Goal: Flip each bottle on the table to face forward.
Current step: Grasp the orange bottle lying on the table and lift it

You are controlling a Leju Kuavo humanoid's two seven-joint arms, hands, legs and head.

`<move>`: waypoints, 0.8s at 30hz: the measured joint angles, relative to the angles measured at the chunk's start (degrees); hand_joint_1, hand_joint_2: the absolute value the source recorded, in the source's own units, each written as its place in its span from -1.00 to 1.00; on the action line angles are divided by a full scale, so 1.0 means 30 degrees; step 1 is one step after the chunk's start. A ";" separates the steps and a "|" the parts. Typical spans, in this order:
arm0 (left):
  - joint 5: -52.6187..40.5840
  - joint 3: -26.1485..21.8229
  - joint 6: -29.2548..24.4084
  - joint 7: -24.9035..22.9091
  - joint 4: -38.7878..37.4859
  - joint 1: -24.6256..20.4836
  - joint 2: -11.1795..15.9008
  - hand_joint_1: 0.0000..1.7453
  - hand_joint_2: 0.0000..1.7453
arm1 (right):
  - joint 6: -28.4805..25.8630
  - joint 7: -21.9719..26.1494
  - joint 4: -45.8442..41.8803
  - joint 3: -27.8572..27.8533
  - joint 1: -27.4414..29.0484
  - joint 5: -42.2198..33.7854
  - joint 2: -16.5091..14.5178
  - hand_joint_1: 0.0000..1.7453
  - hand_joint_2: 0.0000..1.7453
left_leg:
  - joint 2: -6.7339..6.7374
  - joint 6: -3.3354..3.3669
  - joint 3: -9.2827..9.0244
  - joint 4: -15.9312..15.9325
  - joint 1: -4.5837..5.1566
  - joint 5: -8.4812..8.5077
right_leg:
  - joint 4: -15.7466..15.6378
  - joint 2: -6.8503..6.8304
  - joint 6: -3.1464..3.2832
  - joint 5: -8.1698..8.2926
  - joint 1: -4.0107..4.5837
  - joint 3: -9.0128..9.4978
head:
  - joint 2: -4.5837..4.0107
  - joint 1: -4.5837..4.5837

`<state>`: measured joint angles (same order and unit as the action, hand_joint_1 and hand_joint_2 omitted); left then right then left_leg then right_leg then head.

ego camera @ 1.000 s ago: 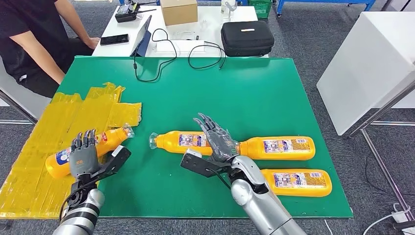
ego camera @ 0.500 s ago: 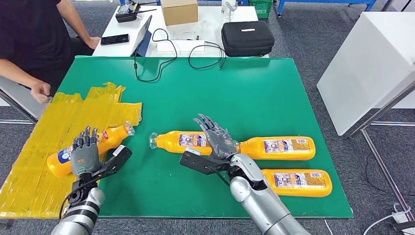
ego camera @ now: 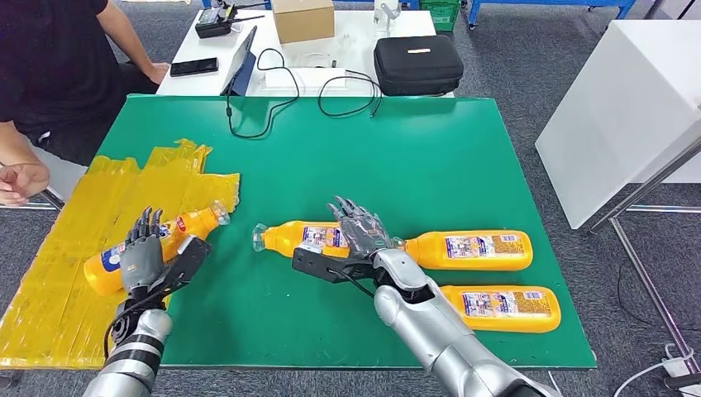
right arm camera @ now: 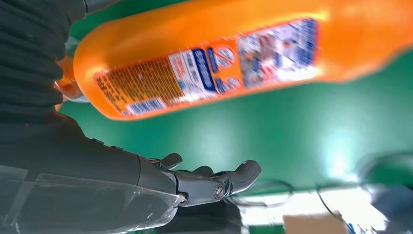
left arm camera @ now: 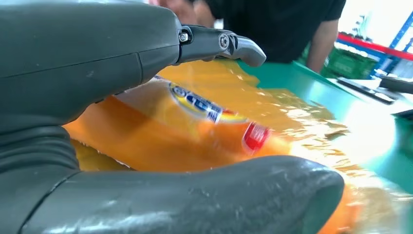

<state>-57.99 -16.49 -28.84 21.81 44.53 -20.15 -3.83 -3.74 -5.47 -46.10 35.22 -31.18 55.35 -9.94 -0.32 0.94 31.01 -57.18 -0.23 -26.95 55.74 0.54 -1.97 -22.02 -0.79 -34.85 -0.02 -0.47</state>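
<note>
An orange bottle lies on the yellow plastic sheet at the table's left, cap pointing right. My left hand hovers at it with fingers spread; in the left wrist view the bottle lies between the thumb and the fingers, with no grip. A second orange bottle lies mid-table, cap to the left, and my right hand is spread over its base end. In the right wrist view this bottle sits apart from the fingers. Two more orange bottles lie to the right.
The green table has black cables at its far edge. Behind it stands a white desk with a black case, a cardboard box and a phone. A person sits at the far left, one hand near the yellow sheet.
My left hand has barely moved at the left bottle. My right hand has shifted slightly left over the middle bottle. The person's arm has swung down toward the left edge.
</note>
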 joint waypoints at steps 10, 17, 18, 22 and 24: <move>0.5901 0.0280 0.5357 0.1454 0.7810 0.2673 -0.1155 -1.00 -1.00 | 0.0087 -0.1298 0.3144 0.0016 -0.0777 0.1396 -0.0358 -1.00 1.00 | 0.0015 0.0004 0.0024 -0.0004 0.0004 -0.0008 | -0.0009 0.0002 -0.0001 -0.0001 -0.0004 -0.0015 | 0.0000 -0.0004; 0.7107 0.1049 0.6082 0.1558 1.1202 0.3952 -0.1697 -1.00 -1.00 | 0.0175 -0.1990 0.3885 -0.0016 -0.0861 0.2341 -0.0408 -1.00 1.00 | 0.0016 0.0003 0.0016 -0.0004 0.0004 -0.0008 | -0.0012 0.0003 -0.0001 -0.0001 -0.0001 -0.0015 | 0.0000 -0.0002; 0.7225 0.1200 0.6140 0.1494 1.1602 0.4106 -0.1755 -1.00 -1.00 | 0.0238 -0.2042 0.3964 -0.0029 -0.0871 0.2475 -0.0409 -1.00 1.00 | 0.0019 0.0003 0.0012 -0.0004 0.0004 -0.0008 | -0.0012 0.0004 -0.0001 -0.0001 -0.0001 -0.0014 | 0.0000 -0.0002; 0.7635 0.1643 0.6266 0.1401 1.2786 0.4529 -0.1892 -1.00 -1.00 | 0.0585 -0.2241 0.4278 -0.0144 -0.0939 0.2882 -0.0409 -1.00 1.00 | 0.0021 0.0003 -0.0001 -0.0004 0.0004 -0.0008 | -0.0013 0.0005 -0.0001 -0.0001 0.0000 -0.0009 | 0.0000 -0.0002; 0.7806 0.1800 0.6293 0.1406 1.3203 0.4649 -0.1918 -1.00 -1.00 | 0.0818 -0.2352 0.4475 -0.0246 -0.1011 0.3105 -0.0428 -0.50 1.00 | 0.0020 0.0003 -0.0010 -0.0003 0.0004 -0.0007 | -0.0013 0.0005 -0.0001 -0.0001 0.0001 -0.0004 | 0.0000 0.0000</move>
<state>-34.57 -11.09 -9.96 26.03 84.14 -6.20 -9.58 -1.28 -12.52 -32.67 34.48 -34.21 64.66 -11.22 -0.26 0.95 30.98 -57.19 -0.21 -26.98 55.70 0.55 -1.97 -22.02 -0.79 -34.86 -0.02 -0.47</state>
